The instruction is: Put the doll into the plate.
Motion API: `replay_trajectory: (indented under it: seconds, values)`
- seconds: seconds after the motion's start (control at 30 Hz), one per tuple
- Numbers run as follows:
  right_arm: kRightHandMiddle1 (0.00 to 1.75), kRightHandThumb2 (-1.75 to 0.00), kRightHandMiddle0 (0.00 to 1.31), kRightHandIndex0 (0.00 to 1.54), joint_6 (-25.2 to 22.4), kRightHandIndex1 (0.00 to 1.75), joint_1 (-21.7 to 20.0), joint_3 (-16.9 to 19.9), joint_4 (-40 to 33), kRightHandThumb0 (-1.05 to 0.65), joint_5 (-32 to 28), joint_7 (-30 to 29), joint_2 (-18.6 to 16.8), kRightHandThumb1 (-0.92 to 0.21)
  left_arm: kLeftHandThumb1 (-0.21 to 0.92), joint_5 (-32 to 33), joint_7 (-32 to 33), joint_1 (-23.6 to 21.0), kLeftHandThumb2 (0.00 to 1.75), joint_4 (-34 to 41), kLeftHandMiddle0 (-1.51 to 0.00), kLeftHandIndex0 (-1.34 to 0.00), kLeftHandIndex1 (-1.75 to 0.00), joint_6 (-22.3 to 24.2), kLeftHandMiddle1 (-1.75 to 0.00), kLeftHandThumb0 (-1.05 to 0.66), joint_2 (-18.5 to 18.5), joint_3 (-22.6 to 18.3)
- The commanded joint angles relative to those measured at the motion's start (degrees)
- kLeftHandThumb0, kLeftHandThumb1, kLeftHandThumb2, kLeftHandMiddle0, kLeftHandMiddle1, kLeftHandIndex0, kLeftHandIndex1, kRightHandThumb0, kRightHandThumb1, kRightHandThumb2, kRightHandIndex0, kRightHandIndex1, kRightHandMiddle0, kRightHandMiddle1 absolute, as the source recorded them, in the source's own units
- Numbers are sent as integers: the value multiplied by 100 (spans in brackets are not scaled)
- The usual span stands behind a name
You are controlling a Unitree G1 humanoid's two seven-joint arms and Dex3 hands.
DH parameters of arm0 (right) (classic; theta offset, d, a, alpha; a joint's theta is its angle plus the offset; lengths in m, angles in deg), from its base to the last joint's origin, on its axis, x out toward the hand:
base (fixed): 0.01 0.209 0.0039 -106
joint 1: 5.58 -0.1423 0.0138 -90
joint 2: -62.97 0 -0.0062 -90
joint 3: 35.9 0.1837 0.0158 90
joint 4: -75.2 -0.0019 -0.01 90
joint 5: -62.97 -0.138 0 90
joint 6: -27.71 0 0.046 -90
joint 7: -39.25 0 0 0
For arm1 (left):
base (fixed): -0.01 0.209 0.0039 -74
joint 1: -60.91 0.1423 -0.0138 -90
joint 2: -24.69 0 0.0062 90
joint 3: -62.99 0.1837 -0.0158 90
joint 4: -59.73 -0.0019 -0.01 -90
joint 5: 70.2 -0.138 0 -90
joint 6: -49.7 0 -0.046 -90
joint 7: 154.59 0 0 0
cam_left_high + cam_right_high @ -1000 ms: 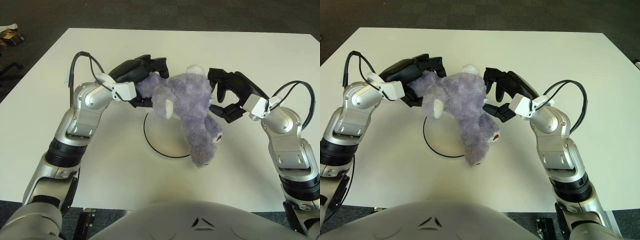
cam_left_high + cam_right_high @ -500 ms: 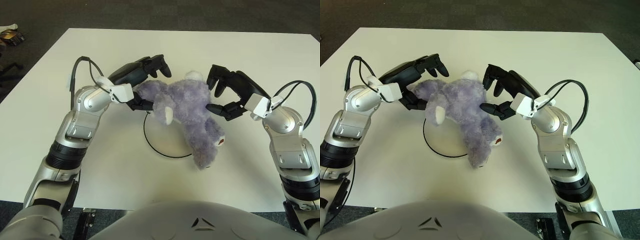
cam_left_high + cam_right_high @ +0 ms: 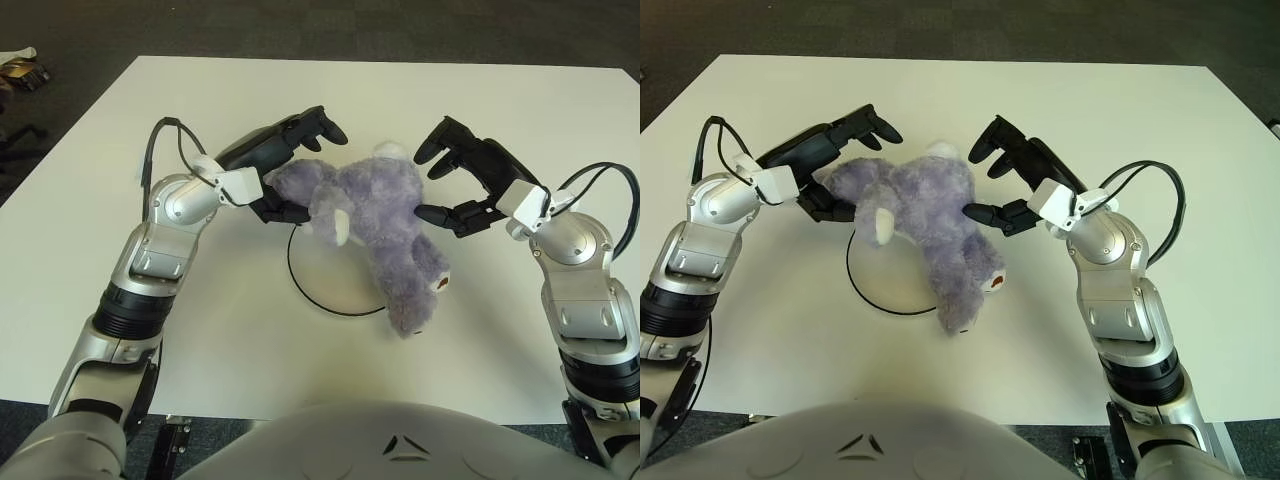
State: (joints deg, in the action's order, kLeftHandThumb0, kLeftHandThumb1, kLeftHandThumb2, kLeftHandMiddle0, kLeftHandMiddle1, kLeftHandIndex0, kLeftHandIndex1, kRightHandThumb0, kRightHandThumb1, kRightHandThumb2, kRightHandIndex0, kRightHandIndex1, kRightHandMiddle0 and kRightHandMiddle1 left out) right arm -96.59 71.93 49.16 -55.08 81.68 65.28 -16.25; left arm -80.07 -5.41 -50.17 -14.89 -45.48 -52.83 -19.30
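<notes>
Since one second ago we have opened both hands, and the fluffy purple plush doll (image 3: 380, 225) has come down onto the round white plate with a thin black rim (image 3: 308, 287). Our left hand (image 3: 285, 165) and our right hand (image 3: 455, 180) now stand at its two sides with fingers spread, holding nothing. The doll lies across the plate, but its head hangs over the right edge onto the white table (image 3: 250, 340), so it could roll off. We can read no writing anywhere.
</notes>
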Motion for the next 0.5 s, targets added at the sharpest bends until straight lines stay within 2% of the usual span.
replay_trajectory:
  seconds: [0.0, 0.07, 0.2, 0.37, 0.47]
  values:
    - [130, -83, 0, 15, 26, 101, 14, 161, 19, -73, -62, -59, 28, -41, 14, 174, -3, 18, 110, 2, -1, 0, -98, 20, -97, -39, -18, -112]
    - [127, -80, 0, 15, 138, 100, -31, 253, 127, -75, -61, -50, 126, -45, 14, 265, -62, 0, 110, 55, 0, 0, -96, 169, -91, -37, -31, -112]
    - [122, -76, 0, 15, 26, 98, -322, 325, 224, -76, -38, 52, 277, -49, 12, 495, -247, -86, 111, 209, 0, 0, -93, 585, -77, -33, 19, -148]
    - [118, -73, 0, 15, -339, 100, -332, 460, 61, -76, -67, 123, 336, -53, 11, 745, -398, -173, 113, 269, 0, 0, -91, 928, -66, -28, 75, -245]
    - [114, -67, 0, 14, -515, 99, -364, 542, 43, -78, -92, 170, 391, -59, 9, 876, -429, -218, 115, 300, 0, 0, -90, 1086, -54, -25, 96, -321]
